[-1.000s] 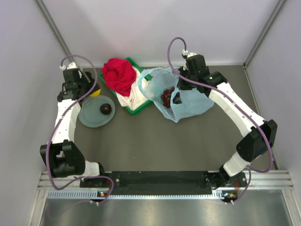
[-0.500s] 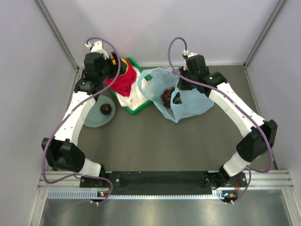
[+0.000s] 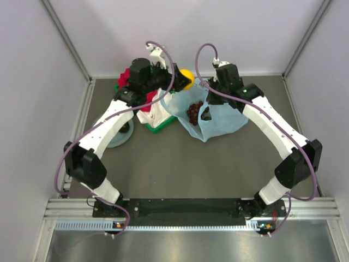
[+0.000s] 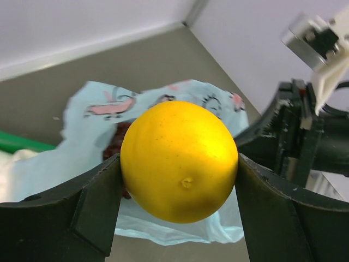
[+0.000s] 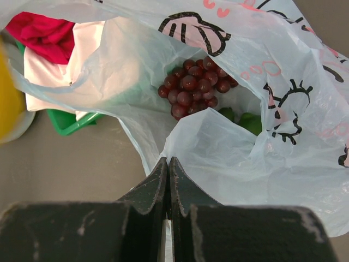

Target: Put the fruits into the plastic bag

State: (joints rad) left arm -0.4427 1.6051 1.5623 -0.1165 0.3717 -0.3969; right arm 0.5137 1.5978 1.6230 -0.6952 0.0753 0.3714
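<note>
My left gripper (image 3: pixel 186 79) is shut on the round orange-yellow citrus (image 3: pixel 187 75) and holds it in the air at the far rim of the plastic bag's (image 3: pixel 221 123) open mouth. In the left wrist view the citrus (image 4: pixel 179 161) fills the gap between both fingers, with the bag (image 4: pixel 82 158) below. The grapes (image 3: pixel 193 111) and the dark green fruit (image 5: pixel 246 121) lie inside the bag (image 5: pixel 218 153). My right gripper (image 3: pixel 210 89) is shut on the bag's edge (image 5: pixel 168 164) and holds the mouth up. The dark round fruit (image 3: pixel 127 127) sits on the plate, partly hidden by my left arm.
The grey-green plate (image 3: pixel 121 141) lies at the left under my left arm. A green tray (image 3: pixel 156 127) with red cloth (image 3: pixel 126 76) and white cloth (image 5: pixel 49 65) stands touching the bag's left side. Walls close in on the back and both sides.
My left arm has swung right from the plate, carrying the citrus over the green tray to the bag's mouth. The right arm and the bag have not moved.
</note>
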